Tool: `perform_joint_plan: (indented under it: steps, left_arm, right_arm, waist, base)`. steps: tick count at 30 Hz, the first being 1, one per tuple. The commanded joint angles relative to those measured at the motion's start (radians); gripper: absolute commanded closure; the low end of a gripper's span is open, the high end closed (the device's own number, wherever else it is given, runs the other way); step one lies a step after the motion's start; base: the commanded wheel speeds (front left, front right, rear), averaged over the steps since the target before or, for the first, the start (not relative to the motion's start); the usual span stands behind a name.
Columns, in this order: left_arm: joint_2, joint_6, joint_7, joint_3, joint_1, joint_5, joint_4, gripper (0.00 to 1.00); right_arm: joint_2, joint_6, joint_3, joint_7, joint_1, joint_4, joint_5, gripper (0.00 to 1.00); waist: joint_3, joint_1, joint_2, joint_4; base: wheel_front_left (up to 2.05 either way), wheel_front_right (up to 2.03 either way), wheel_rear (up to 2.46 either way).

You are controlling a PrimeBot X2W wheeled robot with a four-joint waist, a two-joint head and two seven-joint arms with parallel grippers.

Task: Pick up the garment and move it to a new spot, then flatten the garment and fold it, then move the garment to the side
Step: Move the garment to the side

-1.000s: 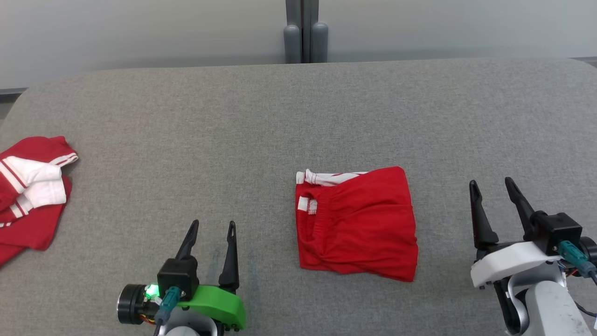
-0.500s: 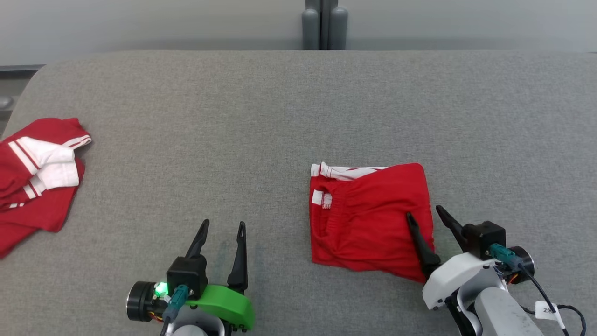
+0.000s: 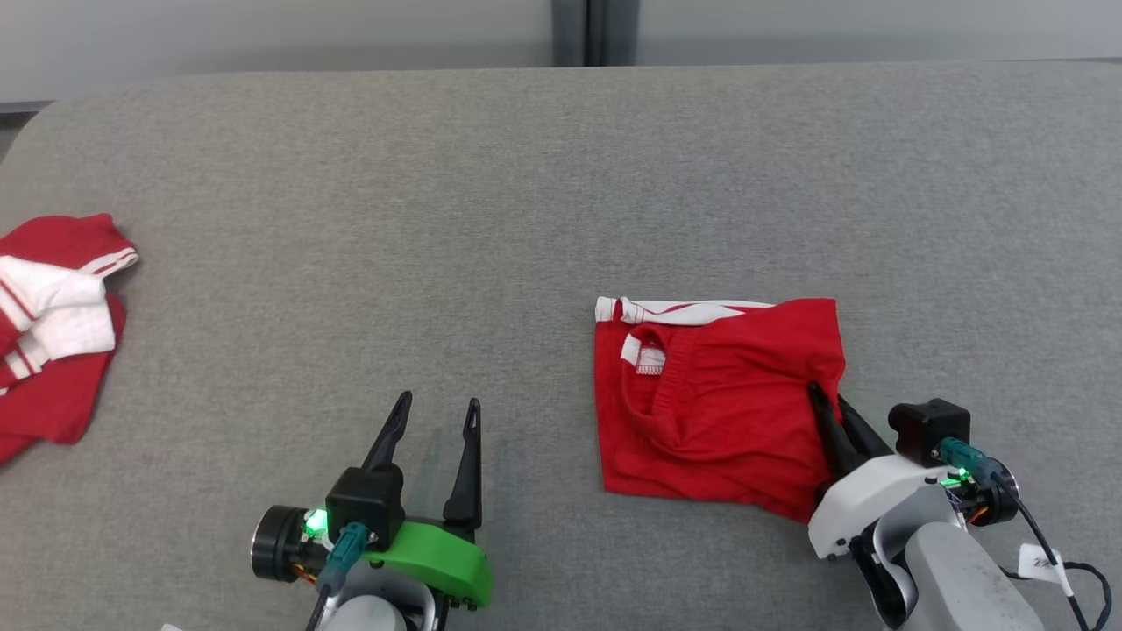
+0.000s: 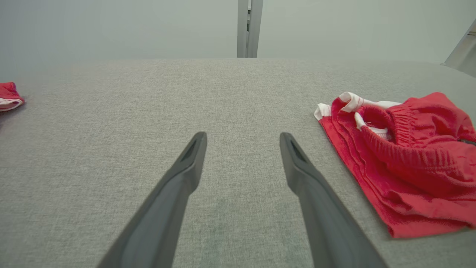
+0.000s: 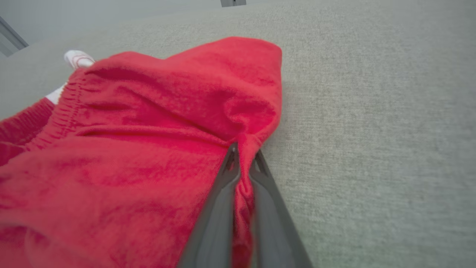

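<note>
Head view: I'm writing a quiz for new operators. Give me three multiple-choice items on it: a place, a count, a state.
1. The right gripper meets the folded garment at its: A right edge; B left edge; C white band.
2. Red garments on the grey surface: A one; B two; C three.
3. The left gripper is: A open, empty; B shut on cloth; C shut, empty.
A: it pinches right-edge fabric. B: a second garment lies far left. A: its jaws stand apart over bare surface.

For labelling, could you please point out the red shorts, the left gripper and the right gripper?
red shorts (image 3: 710,412), head view, cloth's middle.
left gripper (image 4: 242,136), left wrist view, between its fingertips.
right gripper (image 5: 245,150), right wrist view, between its fingertips.
</note>
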Motion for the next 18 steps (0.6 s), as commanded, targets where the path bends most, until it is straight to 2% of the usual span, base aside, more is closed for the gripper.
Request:
perform_joint_plan:
  steps: [1,11,18]
  left_arm:
    - [0.004,-0.007,0.0,-0.008,-0.024,0.0,-0.007,0.0]
    - [0.004,-0.041,0.0,-0.098,-0.063,0.005,-0.009,0.0]
    - [0.005,-0.046,0.0,-0.115,-0.078,0.002,-0.002,0.0]
  right_arm:
    - [-0.009,-0.002,-0.006,0.0,0.0,0.002,0.003,1.0]
    - [-0.007,-0.002,0.024,0.0,0.015,-0.029,0.018,1.0]
    - [-0.006,-0.002,0.056,0.0,0.027,-0.051,0.036,1.0]
  waist:
    - [-0.01,0.0,0.0,-0.104]
    - [-0.003,0.0,0.0,-0.381]
    - [0.009,0.0,0.0,-0.513]
  base:
    - [0.0,0.0,0.0]
    - [0.0,0.0,0.0]
    - [0.0,0.0,0.0]
